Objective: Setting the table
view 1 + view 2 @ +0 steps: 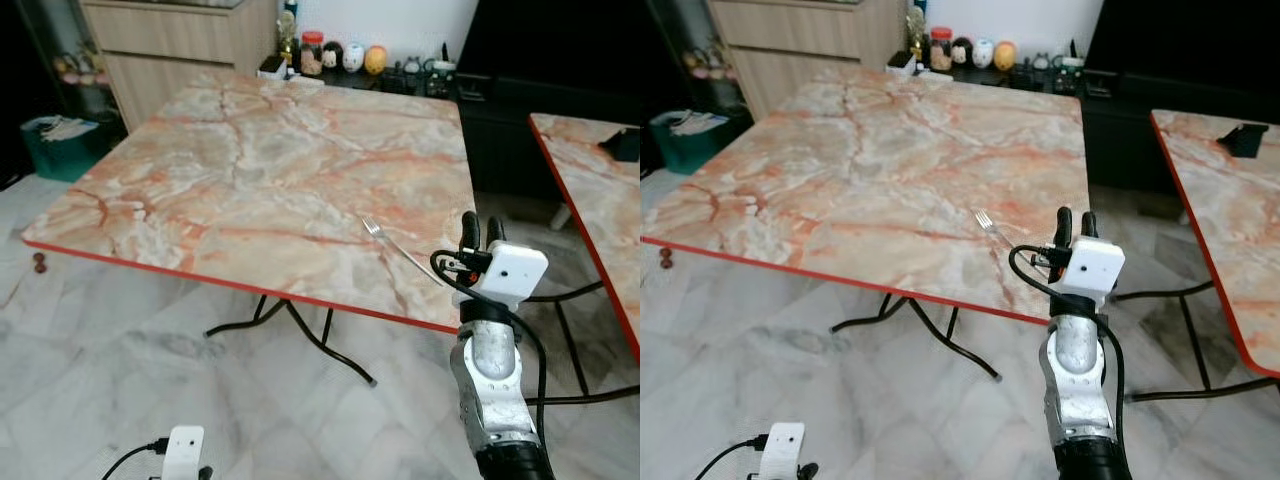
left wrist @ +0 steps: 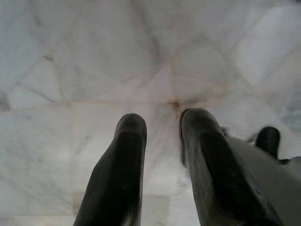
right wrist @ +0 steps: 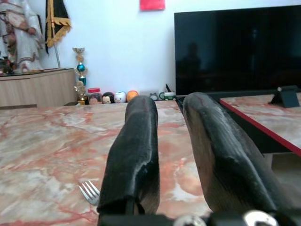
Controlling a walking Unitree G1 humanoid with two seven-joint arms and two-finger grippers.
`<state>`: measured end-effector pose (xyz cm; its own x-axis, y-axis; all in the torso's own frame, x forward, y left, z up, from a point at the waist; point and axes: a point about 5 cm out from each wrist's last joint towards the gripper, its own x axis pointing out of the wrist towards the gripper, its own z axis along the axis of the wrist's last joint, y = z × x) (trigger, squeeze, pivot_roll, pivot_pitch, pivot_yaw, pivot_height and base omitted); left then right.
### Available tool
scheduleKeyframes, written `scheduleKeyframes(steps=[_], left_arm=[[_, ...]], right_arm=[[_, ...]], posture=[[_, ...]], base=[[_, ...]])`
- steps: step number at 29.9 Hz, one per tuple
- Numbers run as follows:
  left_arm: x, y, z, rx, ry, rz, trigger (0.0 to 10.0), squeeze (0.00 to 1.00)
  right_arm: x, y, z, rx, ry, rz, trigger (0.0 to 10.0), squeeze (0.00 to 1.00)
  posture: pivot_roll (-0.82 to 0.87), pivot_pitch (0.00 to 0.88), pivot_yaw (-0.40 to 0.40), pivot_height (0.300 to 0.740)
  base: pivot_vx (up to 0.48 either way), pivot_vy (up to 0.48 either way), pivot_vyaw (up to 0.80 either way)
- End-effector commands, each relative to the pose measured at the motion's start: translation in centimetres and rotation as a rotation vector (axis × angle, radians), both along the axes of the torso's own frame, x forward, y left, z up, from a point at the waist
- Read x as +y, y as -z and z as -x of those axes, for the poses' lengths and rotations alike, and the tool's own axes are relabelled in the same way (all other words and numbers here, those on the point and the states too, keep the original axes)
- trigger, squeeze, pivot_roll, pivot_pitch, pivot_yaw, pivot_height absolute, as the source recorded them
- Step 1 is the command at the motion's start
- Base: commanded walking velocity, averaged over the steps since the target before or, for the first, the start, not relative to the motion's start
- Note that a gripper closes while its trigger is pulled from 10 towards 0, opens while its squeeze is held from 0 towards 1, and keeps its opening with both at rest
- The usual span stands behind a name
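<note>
Fork (image 1: pixel 390 240): lying flat on marble table (image 1: pixel 260 160), right of centre frame. Right gripper (image 1: pixel 481 232): just beside handle end, fingers parted, grasping nothing. Left gripper (image 2: pixel 162 123): lower left, released, over floor (image 2: pixel 70 70).

A marble-patterned counter (image 1: pixel 870 150) with a red edge is seen across the upper left and centre of the frame. A fork (image 1: pixel 992 228) lies near its lower right edge. The right gripper (image 1: pixel 1076 222) is raised just right of the fork, jaws slightly parted. A second counter (image 1: pixel 1215 190) is seen at the right edge.
</note>
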<state>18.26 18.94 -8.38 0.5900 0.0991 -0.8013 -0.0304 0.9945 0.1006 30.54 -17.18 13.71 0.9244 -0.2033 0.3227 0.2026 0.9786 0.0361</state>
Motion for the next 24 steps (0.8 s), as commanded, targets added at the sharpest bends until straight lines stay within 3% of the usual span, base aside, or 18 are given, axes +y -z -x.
scheduleKeyframes(steps=[1, 3, 7, 10, 17, 24], left_arm=[[-0.5, -0.1, -0.3, -0.009, 0.011, -0.009, 10.0, 0.00], [-1.6, 0.0, -0.3, -0.011, 0.020, -0.003, 10.0, 0.00], [1.2, -0.2, -0.1, -0.005, -0.002, -0.022, 10.0, 0.00], [1.5, -0.3, -0.1, -0.003, -0.004, -0.024, 10.0, 0.00], [1.3, -0.2, 0.1, -0.002, -0.001, -0.021, 10.0, 0.00], [1.5, 0.0, 0.6, 0.001, -0.007, -0.015, 10.0, 0.00]], right_arm=[[-0.2, 0.0, 0.0, 0.002, 0.005, -0.012, 10.0, 0.00], [-0.2, 0.0, 0.0, 0.003, 0.004, -0.011, 10.0, 0.00], [-0.2, 0.0, 0.0, 0.002, 0.003, -0.009, 10.0, 0.00], [-0.2, 0.0, 0.0, 0.002, 0.002, -0.007, 10.0, 0.00], [-0.2, -0.1, -0.1, -0.002, -0.001, 0.008, 10.0, 0.00], [-0.2, -0.1, -0.1, -0.001, -0.003, 0.005, 10.0, 0.00]], posture=[[0.12, 0.000, -0.037, 0.740], [0.12, 0.000, -0.038, 0.740], [0.12, 0.000, -0.038, 0.740], [0.12, 0.000, -0.037, 0.740], [0.12, 0.000, -0.038, 0.740], [0.12, 0.000, -0.041, 0.740]], base=[[0.000, 0.000, 0.00], [0.000, 0.000, 0.00], [0.266, 0.000, 0.00], [0.274, 0.000, 0.00], [0.277, 0.000, 0.00], [0.279, 0.000, 0.44]])
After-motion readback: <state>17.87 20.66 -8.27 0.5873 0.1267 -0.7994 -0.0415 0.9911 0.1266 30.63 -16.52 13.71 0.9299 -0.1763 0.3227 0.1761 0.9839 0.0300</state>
